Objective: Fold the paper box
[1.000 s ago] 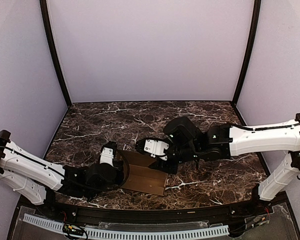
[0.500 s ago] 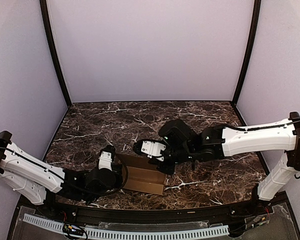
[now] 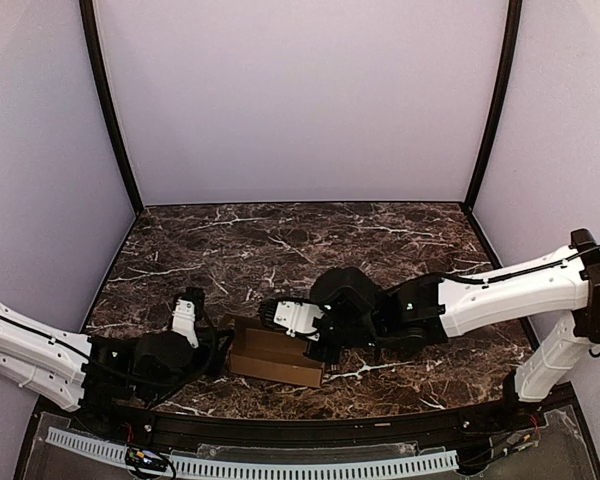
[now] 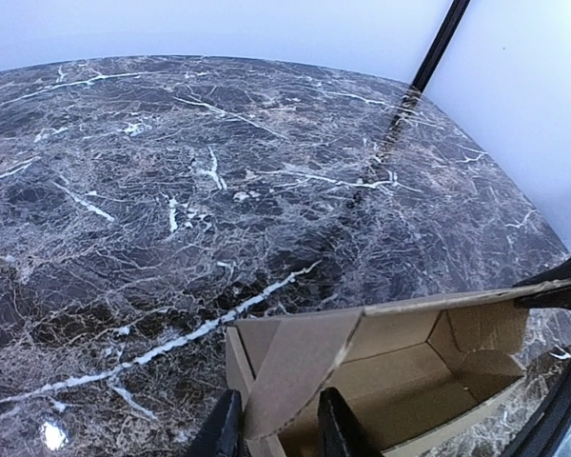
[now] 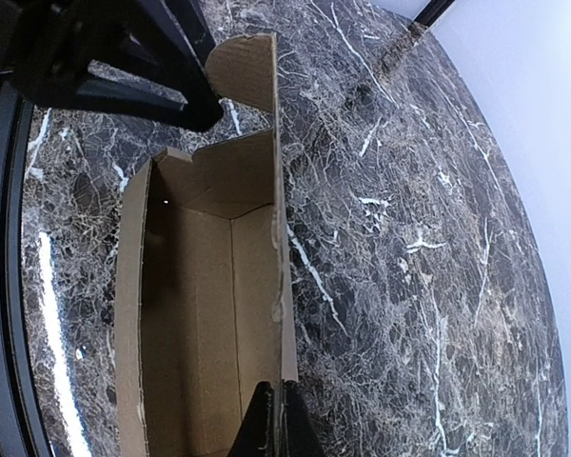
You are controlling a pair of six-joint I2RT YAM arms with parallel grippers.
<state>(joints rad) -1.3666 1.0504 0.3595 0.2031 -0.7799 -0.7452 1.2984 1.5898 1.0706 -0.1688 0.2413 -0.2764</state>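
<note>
Currently we pinch the paper box point(image 5: 200, 286) wall with the right claw point(image 5: 271, 419); the left claw point(image 4: 276, 428) stands apart astride an end flap point(image 4: 295, 367), which may spring open.

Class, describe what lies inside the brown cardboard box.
Only bare cardboard floor and walls show inside the brown cardboard box; no loose item. One end corner is covered by a folded flap.

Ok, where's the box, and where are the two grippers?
box point(image 3: 276, 366), top view, its front wall.
left gripper point(image 4: 280, 427), left wrist view, between its fingertips, around a box flap.
right gripper point(image 5: 274, 424), right wrist view, between its fingertips, pinching the box wall.
</note>
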